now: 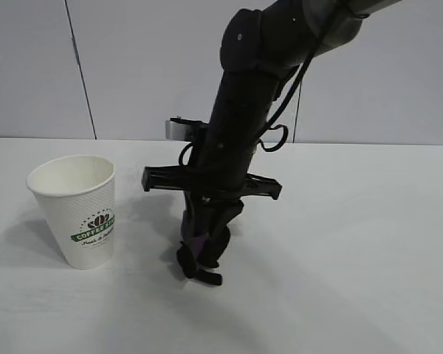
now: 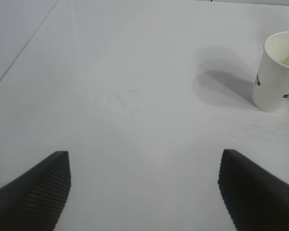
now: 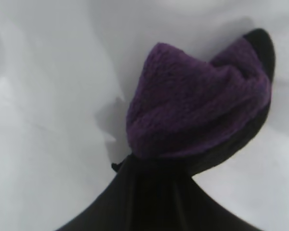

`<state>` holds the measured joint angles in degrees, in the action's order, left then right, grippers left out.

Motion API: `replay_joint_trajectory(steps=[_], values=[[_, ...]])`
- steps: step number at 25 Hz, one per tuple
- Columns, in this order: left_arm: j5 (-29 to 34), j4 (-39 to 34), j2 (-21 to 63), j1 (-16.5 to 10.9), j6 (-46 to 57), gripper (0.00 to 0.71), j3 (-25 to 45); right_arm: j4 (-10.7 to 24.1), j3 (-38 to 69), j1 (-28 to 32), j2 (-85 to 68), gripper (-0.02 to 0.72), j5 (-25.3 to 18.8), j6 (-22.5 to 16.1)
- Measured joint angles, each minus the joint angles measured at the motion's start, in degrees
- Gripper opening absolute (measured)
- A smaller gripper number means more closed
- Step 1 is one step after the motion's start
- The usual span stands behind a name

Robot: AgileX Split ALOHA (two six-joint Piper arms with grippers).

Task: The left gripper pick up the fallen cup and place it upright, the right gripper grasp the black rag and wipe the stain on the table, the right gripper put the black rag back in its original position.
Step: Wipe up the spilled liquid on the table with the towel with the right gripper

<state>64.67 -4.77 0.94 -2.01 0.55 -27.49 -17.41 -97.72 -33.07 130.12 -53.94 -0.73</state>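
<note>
We see the cup (image 1: 77, 212) standing upright on the table (image 1: 354, 243), at the left of the scene, its open mouth up and its green "COFFEE" band facing the exterior camera. To its right, near the middle of the table and well apart from the cup, the right gripper (image 1: 201, 259) points steeply down, its fingers clamped on the black rag (image 1: 198, 247); the bunched cloth, purple on one face and black along its edge, sits pinched between the fingertips with its lower end at the tabletop. From the right wrist we see the rag bulging out beyond the closed fingers above the white surface. The left gripper (image 2: 144, 190) shows only in its own wrist view, jaws spread wide and holding nothing, with the cup farther off.
</note>
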Motion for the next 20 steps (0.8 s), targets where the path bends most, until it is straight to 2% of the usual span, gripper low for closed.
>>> replay_joint_trajectory(steps=[3,8,12,16,20], values=[[0.00,0.00,0.00,0.00,0.00,0.603,0.00,1.31,0.00,-0.50,0.00,0.083,0.17,0.00],[0.00,0.00,0.00,0.00,0.00,0.603,0.00,11.33,0.00,-0.12,0.00,0.083,-3.83,-1.89],[0.00,0.00,0.00,0.00,0.00,0.603,0.00,17.41,0.00,1.16,-0.81,0.083,-8.28,-4.50],[0.00,0.00,0.00,0.00,0.00,0.603,0.00,18.92,0.00,3.91,-3.15,0.083,-10.22,-6.22],[0.00,-0.07,0.00,0.00,0.00,0.603,0.00,17.41,0.00,7.22,-3.99,0.083,-11.32,-7.14]])
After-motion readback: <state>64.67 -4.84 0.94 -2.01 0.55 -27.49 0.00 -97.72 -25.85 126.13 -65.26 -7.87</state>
